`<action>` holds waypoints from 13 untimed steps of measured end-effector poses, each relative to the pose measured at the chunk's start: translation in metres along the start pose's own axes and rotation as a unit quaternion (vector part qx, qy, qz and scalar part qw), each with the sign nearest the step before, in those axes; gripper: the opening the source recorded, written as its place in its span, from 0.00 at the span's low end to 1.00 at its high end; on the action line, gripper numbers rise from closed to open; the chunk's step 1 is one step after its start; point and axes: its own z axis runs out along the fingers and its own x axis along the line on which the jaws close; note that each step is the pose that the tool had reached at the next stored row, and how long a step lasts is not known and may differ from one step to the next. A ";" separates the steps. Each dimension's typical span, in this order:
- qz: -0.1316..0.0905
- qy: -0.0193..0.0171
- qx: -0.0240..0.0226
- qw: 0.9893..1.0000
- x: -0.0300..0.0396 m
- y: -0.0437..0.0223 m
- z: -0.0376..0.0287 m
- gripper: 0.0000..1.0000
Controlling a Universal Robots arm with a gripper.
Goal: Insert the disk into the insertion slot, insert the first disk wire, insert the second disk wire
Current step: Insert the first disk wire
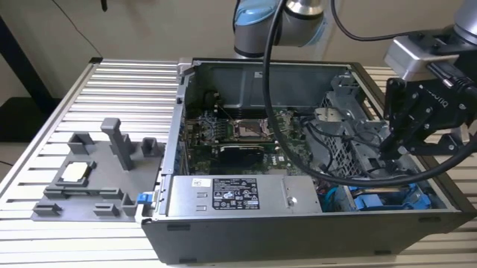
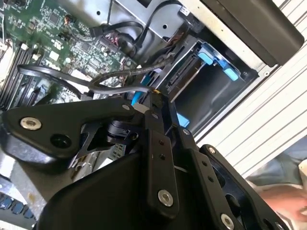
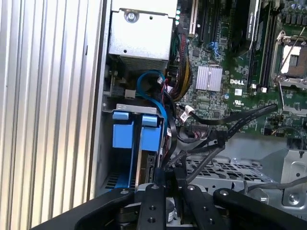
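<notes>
The disk, in its bright blue carrier, sits inside the grey insertion slot at the PC case's corner, beside another blue-framed drive unit. In the exterior view both blue carriers lie low at the case's right end. My gripper hangs just above them, over the bay. In both wrist views the black fingers stand pressed together on the end of a black disk wire; that wire loops back over the motherboard. The fingertips point at the disk's rear edge.
A labelled power supply fills the case's front. The motherboard lies behind it. A perforated grey cage and loose black cables crowd the bay. A grey fixture stands on the slatted table at the exterior view's left. A person's hand is outside the case.
</notes>
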 end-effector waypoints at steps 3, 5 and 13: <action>0.000 0.000 -0.002 1.000 0.0003 0.0000 0.0004 0.19; 0.000 0.000 -0.006 1.000 0.0003 0.0000 0.0007 0.19; 0.001 0.002 -0.015 1.000 0.0020 -0.0022 0.0070 0.19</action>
